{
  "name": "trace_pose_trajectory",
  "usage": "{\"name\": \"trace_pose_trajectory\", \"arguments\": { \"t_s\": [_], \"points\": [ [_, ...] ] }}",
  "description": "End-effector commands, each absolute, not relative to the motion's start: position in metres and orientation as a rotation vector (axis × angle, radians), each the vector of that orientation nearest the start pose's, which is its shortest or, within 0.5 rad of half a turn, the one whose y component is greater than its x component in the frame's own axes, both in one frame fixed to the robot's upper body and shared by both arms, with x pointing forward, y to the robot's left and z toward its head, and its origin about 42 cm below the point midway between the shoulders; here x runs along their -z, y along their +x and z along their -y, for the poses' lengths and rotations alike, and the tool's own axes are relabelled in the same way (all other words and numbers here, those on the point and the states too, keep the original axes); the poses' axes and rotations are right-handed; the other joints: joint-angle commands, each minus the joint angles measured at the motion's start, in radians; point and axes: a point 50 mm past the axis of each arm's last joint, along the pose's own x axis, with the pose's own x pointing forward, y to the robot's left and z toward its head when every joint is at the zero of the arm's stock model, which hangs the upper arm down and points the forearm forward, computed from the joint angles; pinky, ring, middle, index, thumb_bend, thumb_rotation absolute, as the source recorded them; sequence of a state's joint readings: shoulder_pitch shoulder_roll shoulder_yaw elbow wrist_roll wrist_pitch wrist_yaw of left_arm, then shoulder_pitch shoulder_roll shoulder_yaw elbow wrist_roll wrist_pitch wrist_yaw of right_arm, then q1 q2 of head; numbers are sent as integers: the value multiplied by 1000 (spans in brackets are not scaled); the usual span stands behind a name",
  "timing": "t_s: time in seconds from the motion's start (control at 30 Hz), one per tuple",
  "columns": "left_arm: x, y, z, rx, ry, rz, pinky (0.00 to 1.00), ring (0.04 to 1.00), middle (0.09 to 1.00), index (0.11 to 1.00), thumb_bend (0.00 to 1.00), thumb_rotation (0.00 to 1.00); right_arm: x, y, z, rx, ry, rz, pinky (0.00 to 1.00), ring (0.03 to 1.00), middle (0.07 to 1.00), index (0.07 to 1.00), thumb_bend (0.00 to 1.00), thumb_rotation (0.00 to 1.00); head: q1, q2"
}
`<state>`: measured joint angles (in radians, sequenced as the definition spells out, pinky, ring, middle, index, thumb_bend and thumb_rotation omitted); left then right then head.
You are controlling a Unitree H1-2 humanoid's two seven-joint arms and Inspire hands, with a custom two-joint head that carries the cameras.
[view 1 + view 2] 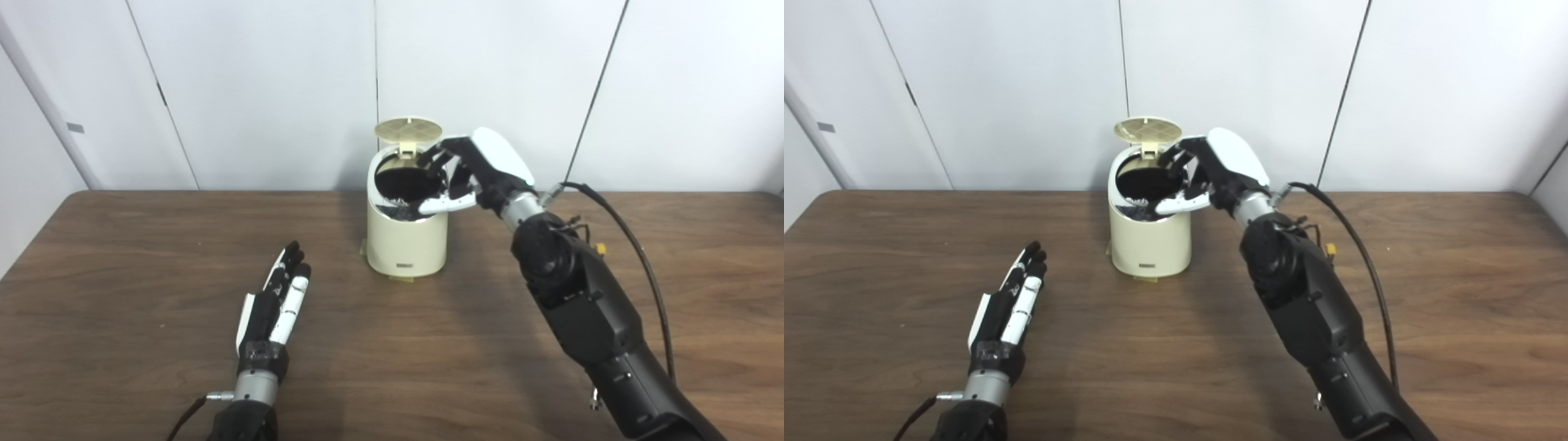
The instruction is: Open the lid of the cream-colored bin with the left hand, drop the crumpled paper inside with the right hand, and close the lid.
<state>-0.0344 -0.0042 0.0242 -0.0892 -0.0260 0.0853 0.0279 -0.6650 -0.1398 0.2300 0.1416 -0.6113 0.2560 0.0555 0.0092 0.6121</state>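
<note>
Matt wood-grain table [122,257], smooth cream plastic bin [405,242], glossy white-shelled right robot hand [484,168]

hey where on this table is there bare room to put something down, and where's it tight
Bare wood lies left of the bin, beyond the left hand, and along the table to the right of the right arm. The strip between left hand and right arm is bare too. It's crowded at the bin's mouth, where the right hand hangs beside the raised lid.

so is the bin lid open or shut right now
Open. The lid stands tipped back on its hinge above the cream-colored bin, leaving the dark opening exposed, with the right hand at the rim.
</note>
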Motion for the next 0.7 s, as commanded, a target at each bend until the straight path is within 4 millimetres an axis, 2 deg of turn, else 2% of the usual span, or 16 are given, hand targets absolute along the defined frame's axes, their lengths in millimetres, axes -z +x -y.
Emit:
{"name": "trace_pose_trajectory", "arguments": {
  "t_s": [0.0,0.13,0.53,0.67],
  "points": [
    [-126,299,-209,-24,-26,54,990,969,955,992,602,734,-312,451,146,-55,-784,476,418,478,493,500,532,37,1,-2],
    [-126,300,-210,-21,-29,57,999,976,957,994,601,729,-315,444,156,-24,-748,522,423,431,493,500,522,1,0,-4],
    [-125,301,-211,-12,-15,50,1000,987,965,1000,596,746,-327,413,174,-20,-761,554,409,417,489,525,519,0,-2,-9],
    [-125,302,-213,-11,-18,52,1000,988,964,1000,607,739,-329,409,175,-2,-779,545,425,419,490,526,518,0,-4,-13]
  ]
}}
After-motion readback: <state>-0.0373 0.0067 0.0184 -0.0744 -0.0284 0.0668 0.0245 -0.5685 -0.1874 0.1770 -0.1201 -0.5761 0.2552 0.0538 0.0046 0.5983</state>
